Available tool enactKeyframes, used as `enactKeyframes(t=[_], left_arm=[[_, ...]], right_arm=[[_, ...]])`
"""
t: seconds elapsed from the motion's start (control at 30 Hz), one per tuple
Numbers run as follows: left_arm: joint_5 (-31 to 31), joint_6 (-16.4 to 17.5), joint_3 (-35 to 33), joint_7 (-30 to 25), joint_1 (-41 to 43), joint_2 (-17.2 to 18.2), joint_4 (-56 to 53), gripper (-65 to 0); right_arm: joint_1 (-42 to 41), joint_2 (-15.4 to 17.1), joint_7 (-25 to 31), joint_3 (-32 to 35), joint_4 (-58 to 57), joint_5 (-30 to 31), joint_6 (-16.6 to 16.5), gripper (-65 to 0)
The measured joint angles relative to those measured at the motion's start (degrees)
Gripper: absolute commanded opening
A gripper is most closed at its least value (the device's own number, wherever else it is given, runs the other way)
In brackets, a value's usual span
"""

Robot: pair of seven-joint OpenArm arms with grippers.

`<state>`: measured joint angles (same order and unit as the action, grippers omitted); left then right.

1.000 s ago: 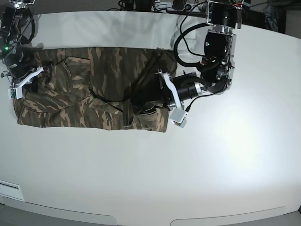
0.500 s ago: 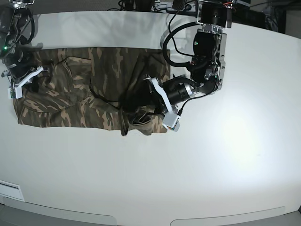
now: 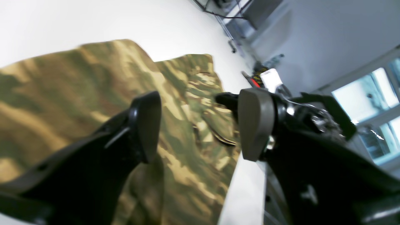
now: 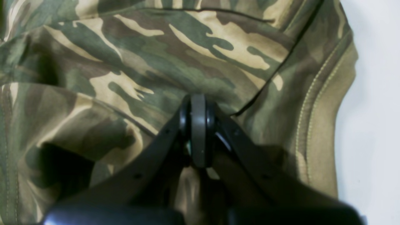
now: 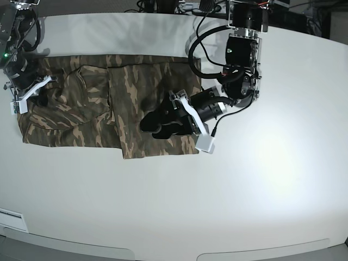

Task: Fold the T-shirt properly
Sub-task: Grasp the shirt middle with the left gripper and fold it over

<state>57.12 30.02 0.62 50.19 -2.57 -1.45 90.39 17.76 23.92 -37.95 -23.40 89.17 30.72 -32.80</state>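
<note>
The camouflage T-shirt (image 5: 81, 117) lies partly folded on the white table (image 5: 261, 179), with a folded panel (image 5: 157, 138) reaching lowest at the front. My left gripper (image 5: 148, 124) hovers over this panel, open and empty. In the left wrist view the gripper (image 3: 200, 125) has its jaws wide apart with the shirt (image 3: 78, 87) beneath. My right gripper (image 5: 24, 100) is at the shirt's left end. In the right wrist view this gripper (image 4: 198, 103) has its pads shut, with the tips in a fold of the cloth (image 4: 175, 50) near a stitched hem (image 4: 315, 125).
Cables and dark equipment (image 5: 163, 5) line the table's far edge. A white label (image 5: 11, 220) sits at the front left edge. Bare table surface extends in front of and to the right of the shirt.
My left gripper opened over the bunched right part of the shirt, which now lies flat as a folded panel. The right arm stayed put.
</note>
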Motion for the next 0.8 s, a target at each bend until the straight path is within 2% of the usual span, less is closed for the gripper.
enactKeyframes(t=[0.07, 0.1, 0.2, 0.27, 0.37, 0.4, 0.47, 0.67, 0.73, 0.8], left_arm=[[-0.8, 0.0, 3.6, -0.3, 0.0, 0.1, 0.2, -62.2], [-1.0, -0.3, 5.2, -0.1, 0.0, 0.2, 0.3, -65.0], [-1.4, -2.4, 7.4, 2.1, -0.1, 1.4, 0.3, -65.0], [-1.4, -2.2, 6.3, 2.9, 0.0, 1.7, 0.3, -65.0], [-1.8, -0.1, 1.5, 3.4, -0.1, 1.6, 0.3, -65.0], [-3.8, 0.9, -0.5, 3.2, -0.2, 1.6, 0.3, -65.0], [-10.3, 0.3, -4.9, 3.5, -0.6, 1.6, 0.3, -65.0], [-30.7, -11.5, -15.6, 2.7, -3.1, 1.7, 0.3, -65.0], [-36.2, -13.3, -17.6, 0.3, -3.3, 1.7, 0.3, -65.0], [-39.6, -13.6, -19.3, 0.0, -3.3, 1.7, 0.3, -65.0]], right_arm=[[0.0, 0.0, 0.0, 0.0, 0.0, 0.0, 0.0, -65.0], [0.0, 0.0, 0.0, 0.0, 0.0, 0.0, 0.0, -65.0], [0.0, 0.0, 0.0, 0.0, 0.0, 0.0, 0.0, -65.0], [0.0, 0.0, 0.0, 0.0, 0.0, 0.0, 0.0, -65.0], [-0.2, 0.0, -0.2, 0.0, 0.0, 0.0, 0.0, -65.0], [-0.3, 0.0, -0.4, 0.0, 0.0, 0.1, 0.0, -65.0], [-0.5, 0.0, -0.6, 0.0, 0.0, 0.2, 0.0, -65.0], [-0.5, 0.0, -0.6, 0.0, 0.0, 0.3, 0.0, -65.0], [-0.5, 0.0, -0.6, 0.0, 0.0, 0.3, 0.0, -65.0], [-0.5, 0.0, -0.6, 0.0, 0.0, 0.4, 0.0, -65.0]])
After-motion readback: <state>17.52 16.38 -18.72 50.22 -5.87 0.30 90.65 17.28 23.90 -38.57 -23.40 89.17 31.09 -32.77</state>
